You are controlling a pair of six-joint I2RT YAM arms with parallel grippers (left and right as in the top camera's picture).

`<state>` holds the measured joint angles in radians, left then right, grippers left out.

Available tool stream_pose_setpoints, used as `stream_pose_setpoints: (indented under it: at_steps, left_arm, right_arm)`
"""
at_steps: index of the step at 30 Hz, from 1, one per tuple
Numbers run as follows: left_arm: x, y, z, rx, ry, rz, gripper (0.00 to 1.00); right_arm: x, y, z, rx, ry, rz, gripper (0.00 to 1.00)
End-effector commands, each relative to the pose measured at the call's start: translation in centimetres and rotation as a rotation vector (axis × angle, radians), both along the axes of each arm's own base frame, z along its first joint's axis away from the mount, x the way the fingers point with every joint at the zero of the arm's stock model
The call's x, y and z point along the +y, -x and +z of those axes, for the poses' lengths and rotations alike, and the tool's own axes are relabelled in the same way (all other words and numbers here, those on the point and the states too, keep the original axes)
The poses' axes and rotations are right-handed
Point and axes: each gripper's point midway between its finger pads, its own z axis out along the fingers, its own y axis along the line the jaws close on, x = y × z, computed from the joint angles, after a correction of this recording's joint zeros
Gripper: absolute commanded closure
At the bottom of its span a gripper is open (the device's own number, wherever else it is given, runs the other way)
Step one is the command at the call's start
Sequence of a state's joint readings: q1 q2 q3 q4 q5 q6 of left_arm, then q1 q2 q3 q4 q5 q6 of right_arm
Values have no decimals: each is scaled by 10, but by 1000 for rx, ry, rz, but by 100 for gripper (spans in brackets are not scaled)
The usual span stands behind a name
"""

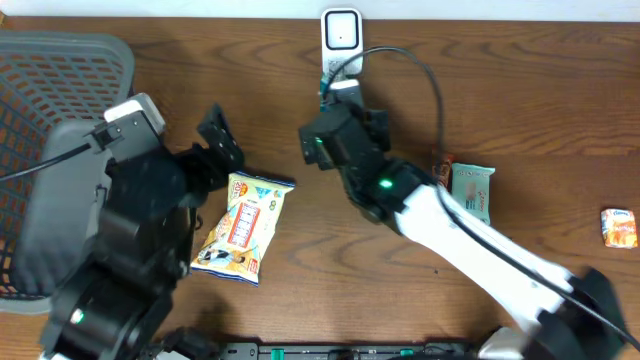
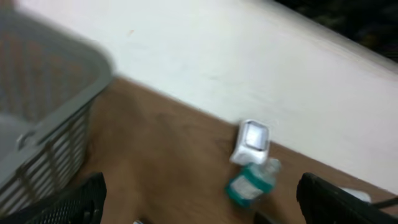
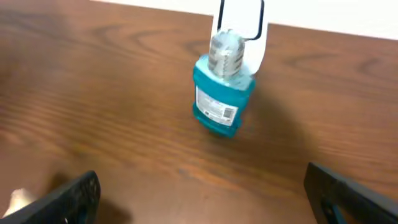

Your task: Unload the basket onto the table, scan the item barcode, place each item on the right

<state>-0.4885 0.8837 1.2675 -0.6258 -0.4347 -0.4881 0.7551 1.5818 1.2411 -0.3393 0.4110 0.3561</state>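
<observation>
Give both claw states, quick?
Left claw: open, holding nothing.
Right claw: open, holding nothing; the small teal plastic bottle stands apart, ahead of it.

The overhead camera looked straight down from high above the whole table (image 1: 520,90). The left wrist camera, high at 10 o'clock, faced 1 o'clock, its view blurred. The right wrist camera sat close to the bottle (image 3: 217,99), facing 12 o'clock. All three views shared the scanner (image 1: 341,32) at 12 o'clock.

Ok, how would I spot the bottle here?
Start at the white scanner at the far edge of the table. Just in front of it stands the bottle. Teal, with a pale cap and white label, it is the only bottle; its neighbours are flat packets.
</observation>
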Motion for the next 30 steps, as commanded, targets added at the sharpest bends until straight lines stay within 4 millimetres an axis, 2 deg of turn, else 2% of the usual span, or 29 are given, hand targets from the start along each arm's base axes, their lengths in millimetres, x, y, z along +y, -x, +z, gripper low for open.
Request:
stream_pose_setpoints:
  at_steps: [1,4,5,8,10,11,13,16,19,22,27,30]
  left_arm:
    - [2,27,48,-97,-77,-19,2]
    - [-6,49,65,-109,-107,-76,2]
    - [-10,60,72,-117,-121,-110,3]
    - [-13,76,82,-148,-153,-133,2]
    - [-20,85,87,-179,-165,-155,2]
    - [-23,88,90,-194,-175,-154,2]
    - [-32,97,99,-243,-231,-137,2]
    - [-52,108,115,-281,-440,-60,2]
    - [-74,106,118,-268,-522,-51,2]
    - [-75,98,117,-261,-491,-27,2]
    - [-86,79,118,-282,-424,-180,2]
    - [-79,66,119,-279,-414,-174,2]
  right_arm:
    - [-5,19,32,9,-94,35,1]
    - [-23,24,40,17,-61,60,1]
    - [-22,27,37,35,-27,148,1]
    - [-9,42,24,110,-16,442,1]
    - [-12,47,22,155,-73,523,1]
    - [-18,45,22,167,-97,524,1]
    - [-41,32,20,178,-101,457,1]
    - [-51,34,14,218,-110,441,1]
    - [-49,40,10,244,-103,451,1]
    - [-45,42,10,245,-102,461,1]
    - [-49,39,9,239,-83,439,1]
    - [-59,33,7,232,-51,381,1]
